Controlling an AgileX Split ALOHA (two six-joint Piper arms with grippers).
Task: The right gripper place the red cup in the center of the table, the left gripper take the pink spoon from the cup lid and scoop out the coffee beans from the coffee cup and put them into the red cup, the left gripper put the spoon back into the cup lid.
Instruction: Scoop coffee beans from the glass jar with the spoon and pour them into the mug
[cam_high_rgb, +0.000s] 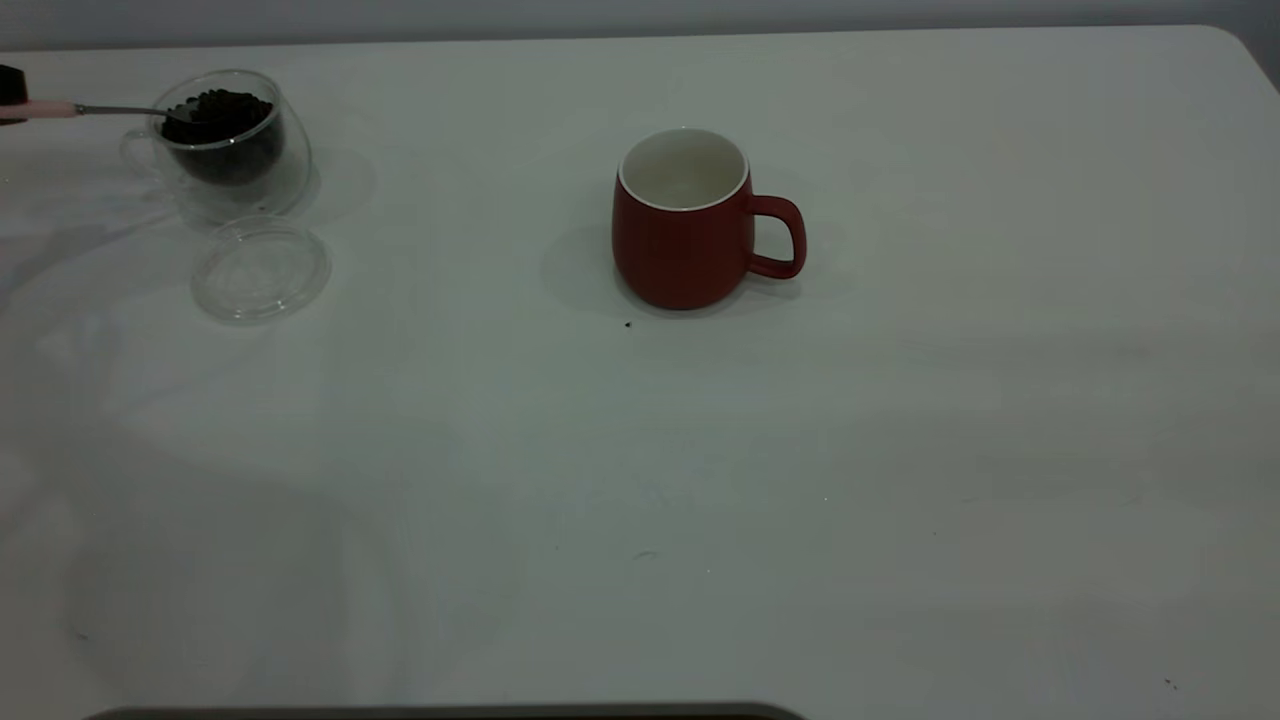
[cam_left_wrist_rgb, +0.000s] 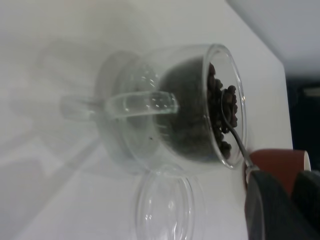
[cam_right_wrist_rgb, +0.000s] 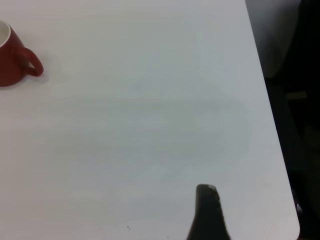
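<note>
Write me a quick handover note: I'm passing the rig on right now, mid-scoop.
Left gripper: at the table's far left edge, shut on the pink spoon, whose bowl is in the coffee beans in the coffee cup.
Right gripper: off to the side over bare table, holding nothing.
Done: red cup stands upright mid-table, looks empty; spoon taken from cup lid, which lies in front of the coffee cup.
Left: lift beans, tip into red cup, return spoon to lid.

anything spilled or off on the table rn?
One small dark speck, possibly a stray bean, lies on the table in front of the red cup. Otherwise tidy: coffee cup upright, cup lid flat beside it, pink spoon dipping into the coffee beans.
</note>
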